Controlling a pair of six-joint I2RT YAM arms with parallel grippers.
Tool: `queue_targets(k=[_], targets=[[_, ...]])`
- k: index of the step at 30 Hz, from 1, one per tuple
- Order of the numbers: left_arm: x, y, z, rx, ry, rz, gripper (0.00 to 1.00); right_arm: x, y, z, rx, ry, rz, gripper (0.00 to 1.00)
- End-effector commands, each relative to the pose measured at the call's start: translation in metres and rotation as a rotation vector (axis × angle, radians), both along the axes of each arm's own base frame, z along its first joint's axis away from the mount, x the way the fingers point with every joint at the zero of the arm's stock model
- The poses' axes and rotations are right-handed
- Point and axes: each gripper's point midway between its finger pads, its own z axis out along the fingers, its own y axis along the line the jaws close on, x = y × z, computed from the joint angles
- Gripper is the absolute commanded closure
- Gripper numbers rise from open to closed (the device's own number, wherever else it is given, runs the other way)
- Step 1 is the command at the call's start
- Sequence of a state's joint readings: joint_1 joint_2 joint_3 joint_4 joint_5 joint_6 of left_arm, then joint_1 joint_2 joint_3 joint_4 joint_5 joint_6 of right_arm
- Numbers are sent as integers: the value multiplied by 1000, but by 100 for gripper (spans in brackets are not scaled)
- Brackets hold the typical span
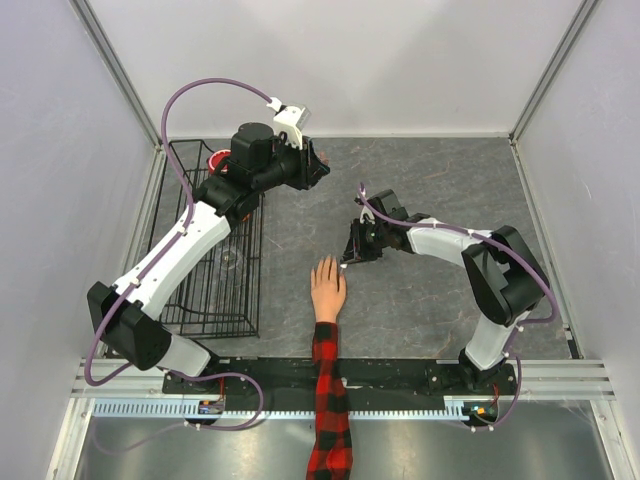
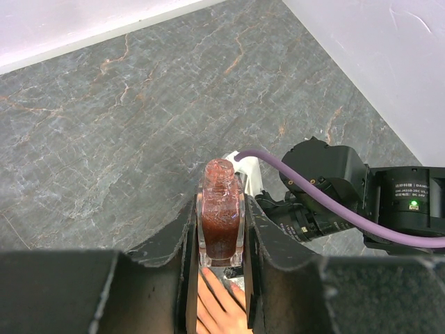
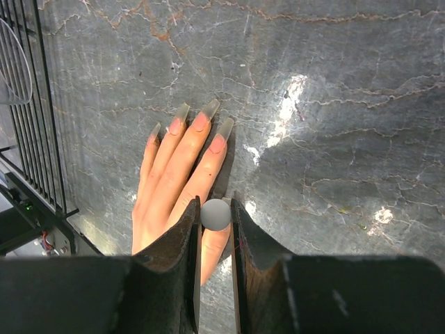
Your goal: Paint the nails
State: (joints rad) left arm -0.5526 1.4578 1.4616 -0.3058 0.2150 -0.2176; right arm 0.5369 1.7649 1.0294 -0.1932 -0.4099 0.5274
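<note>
The peach mannequin hand (image 1: 327,290) lies palm down on the grey table, its red-and-black plaid sleeve (image 1: 328,400) running off the near edge. Its long nails (image 3: 208,111) show translucent tips and pink bases. My right gripper (image 3: 216,213) is shut on a round grey cap (image 3: 216,215) just above the thumb side of the hand (image 3: 177,174); whatever hangs below the cap is hidden. My left gripper (image 2: 221,209) is shut on an uncapped bottle of red-brown glitter polish (image 2: 221,223), held high over the table at the back left (image 1: 318,165).
A black wire rack (image 1: 215,240) stands along the left side, with a red object (image 1: 215,160) at its far end and a clear round thing (image 1: 232,258) inside. White walls enclose the table. The right arm (image 2: 334,195) reaches across the middle.
</note>
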Motion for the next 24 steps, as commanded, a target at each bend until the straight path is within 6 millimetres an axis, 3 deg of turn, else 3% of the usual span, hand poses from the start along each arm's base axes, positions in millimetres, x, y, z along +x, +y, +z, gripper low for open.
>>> queue_targets(k=[1, 24], targets=[[0, -4, 30, -38, -68, -13, 98, 10, 7, 7, 8, -31, 1, 100], [3, -3, 31, -28, -75, -12, 98, 19, 4, 4, -7, -33, -15, 100]])
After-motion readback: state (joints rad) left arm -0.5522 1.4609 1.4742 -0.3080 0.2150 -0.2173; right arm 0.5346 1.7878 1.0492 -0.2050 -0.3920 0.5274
